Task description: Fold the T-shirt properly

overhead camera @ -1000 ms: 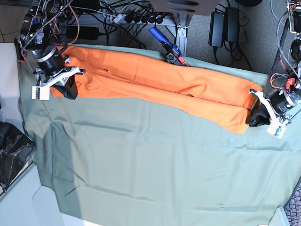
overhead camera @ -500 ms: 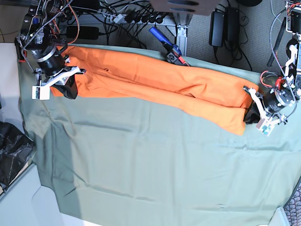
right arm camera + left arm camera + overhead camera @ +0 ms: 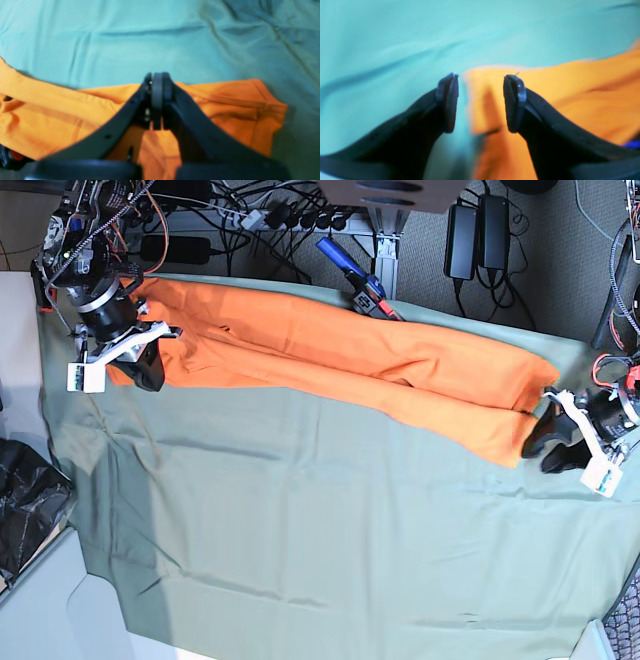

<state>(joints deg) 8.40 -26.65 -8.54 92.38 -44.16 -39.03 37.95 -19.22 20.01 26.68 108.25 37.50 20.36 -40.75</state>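
Folding has reached a long band — the bright orange cotton T-shirt [image 3: 340, 370] stretches across the upper part of the sage-green cloth [image 3: 320, 530]. My right gripper [image 3: 140, 365], upper left, is shut and empty above its edge; my left gripper [image 3: 556, 448], at right, stands open beside the end. Next I judge: regrasp that end, fold across.
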